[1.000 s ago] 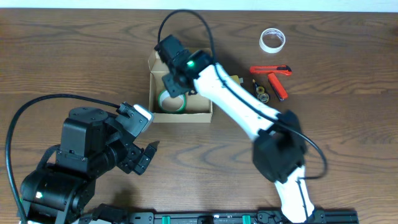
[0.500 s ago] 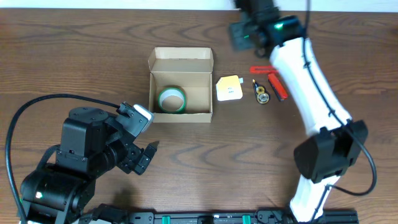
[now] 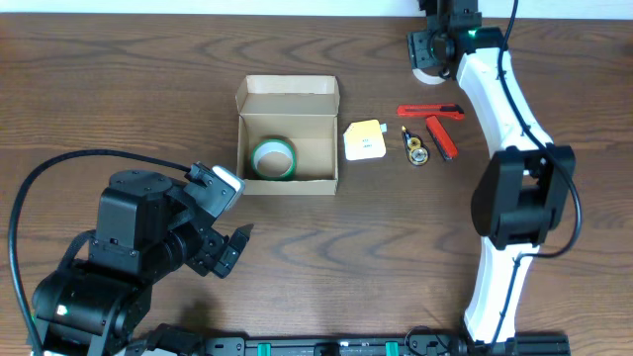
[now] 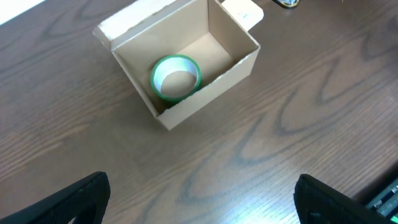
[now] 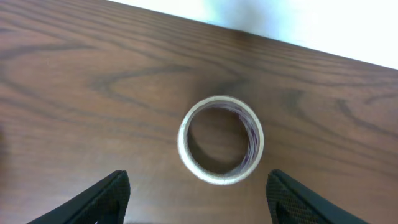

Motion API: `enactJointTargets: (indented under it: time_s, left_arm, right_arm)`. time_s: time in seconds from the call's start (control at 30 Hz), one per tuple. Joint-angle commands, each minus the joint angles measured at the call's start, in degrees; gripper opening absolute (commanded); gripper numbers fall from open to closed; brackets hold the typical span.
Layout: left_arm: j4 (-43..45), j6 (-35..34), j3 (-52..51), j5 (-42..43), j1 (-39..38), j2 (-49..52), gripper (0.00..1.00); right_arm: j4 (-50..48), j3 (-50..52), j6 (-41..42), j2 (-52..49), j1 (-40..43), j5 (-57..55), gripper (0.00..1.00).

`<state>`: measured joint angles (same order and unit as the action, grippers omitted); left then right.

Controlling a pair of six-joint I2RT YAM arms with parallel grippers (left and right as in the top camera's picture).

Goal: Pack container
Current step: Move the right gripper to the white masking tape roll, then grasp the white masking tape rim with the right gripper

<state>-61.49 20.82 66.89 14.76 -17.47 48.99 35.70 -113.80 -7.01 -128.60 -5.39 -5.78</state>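
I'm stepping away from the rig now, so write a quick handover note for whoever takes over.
Left hand: open, empty, hovering near the cardboard box.
Right hand: open, over the clear tape roll at the table's far edge, not gripping.
Done: green tape roll in the box.
Left: clear roll, yellow item, red cutter, red stapler, all on the table.

Stretching the right arm (image 3: 499,109) far forward, almost fully extended, pointing the right gripper (image 5: 200,198) downward with its fingers spread wide and gripping nothing. Holding the left arm (image 3: 129,247) folded close to its base, the left gripper (image 4: 205,200) likewise gaping wide, empty.
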Motion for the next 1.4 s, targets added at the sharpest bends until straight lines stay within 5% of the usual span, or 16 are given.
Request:
enactJointTargets:
  time_s: [0.0,0.6,1.2,1.37]
  left_arm:
    - [-0.22,0.39,0.87,-0.35,-0.09,-0.09,0.95]
    - [-0.22,0.39,0.87,-0.35,-0.09,-0.09,0.95]
    - [-0.22,0.39,0.87,-0.35,-0.09,-0.09,0.95]
    - [-0.22,0.37,0.87,-0.35,-0.09,-0.09,0.95]
  right_arm:
    - [-2.12,0.26,-2.97,-3.93,1.03,1.14,0.72]
    - [-12.26,0.24,-4.17,-13.22,1.77,1.31,0.71]
    - [-11.43,0.26,1.05,-15.04,1.77,2.23,0.38]
    - [-11.43,0.26,1.25,-15.10,1.70,2.82,0.18]
